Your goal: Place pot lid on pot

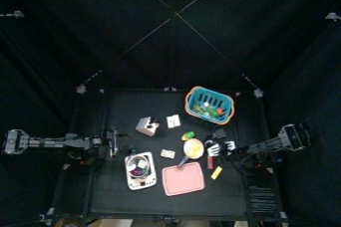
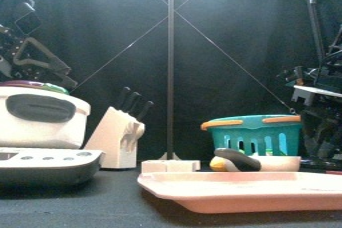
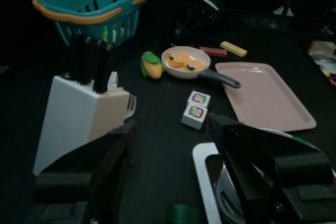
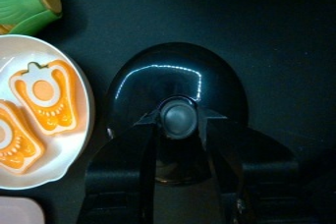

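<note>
The pot lid (image 4: pixel 171 85) is black and glossy with a grey knob (image 4: pixel 178 118), and it lies flat on the table. My right gripper (image 4: pixel 179 140) hangs right over it, open, with one jaw on each side of the knob. In the top view this gripper (image 1: pixel 224 149) is right of the yellowish pan (image 1: pixel 193 149). The pot (image 1: pixel 136 166) stands on a white toy stove at front left. In the front view it (image 2: pixel 40 117) is white with a dark handle. My left gripper (image 3: pixel 178 174) is open and empty, held up by the table's left edge (image 1: pixel 104 149).
A teal basket (image 1: pixel 209 102) stands at the back right and a white knife block (image 1: pixel 147 124) at the back left. A pink tray (image 1: pixel 184 179) lies at the front middle. The pan (image 4: pixel 33 110) holds orange pepper slices beside the lid. Two small white blocks lie mid-table.
</note>
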Action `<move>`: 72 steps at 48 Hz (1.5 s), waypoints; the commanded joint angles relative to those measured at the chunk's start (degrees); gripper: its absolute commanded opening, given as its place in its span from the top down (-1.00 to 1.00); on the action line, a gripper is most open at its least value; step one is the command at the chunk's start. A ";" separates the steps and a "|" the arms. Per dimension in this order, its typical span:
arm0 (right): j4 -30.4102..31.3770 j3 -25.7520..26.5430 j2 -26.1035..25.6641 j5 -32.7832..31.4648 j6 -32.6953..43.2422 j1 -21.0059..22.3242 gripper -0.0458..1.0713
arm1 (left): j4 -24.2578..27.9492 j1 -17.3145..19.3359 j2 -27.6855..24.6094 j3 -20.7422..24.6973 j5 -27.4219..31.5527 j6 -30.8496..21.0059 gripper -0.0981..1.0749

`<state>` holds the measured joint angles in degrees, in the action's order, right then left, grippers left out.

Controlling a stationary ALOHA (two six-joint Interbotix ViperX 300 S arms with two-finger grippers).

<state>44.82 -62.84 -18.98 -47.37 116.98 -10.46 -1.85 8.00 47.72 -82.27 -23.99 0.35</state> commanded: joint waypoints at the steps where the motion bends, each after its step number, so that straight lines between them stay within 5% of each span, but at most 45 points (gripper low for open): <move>1: 0.18 1.76 -1.67 -0.70 -0.09 -0.26 -0.04 | -0.09 -0.09 -0.18 1.23 -0.53 0.00 -0.76; 23: 7.65 11.95 -5.10 -4.04 -0.26 -3.96 -0.03 | -0.09 -0.09 -0.18 1.23 -0.53 0.00 -0.76; 42: 18.28 22.06 3.16 5.98 -1.23 -4.31 -0.03 | -0.09 0.00 -0.18 1.23 -0.53 0.00 -0.76; 72: 4.48 46.85 19.25 8.44 -38.14 -3.78 -0.05 | -0.26 0.88 -0.18 -0.09 -0.18 0.00 -0.76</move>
<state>50.27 -20.92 -0.79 -39.46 82.00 -14.33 -1.85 8.35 47.72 -82.97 -23.99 0.35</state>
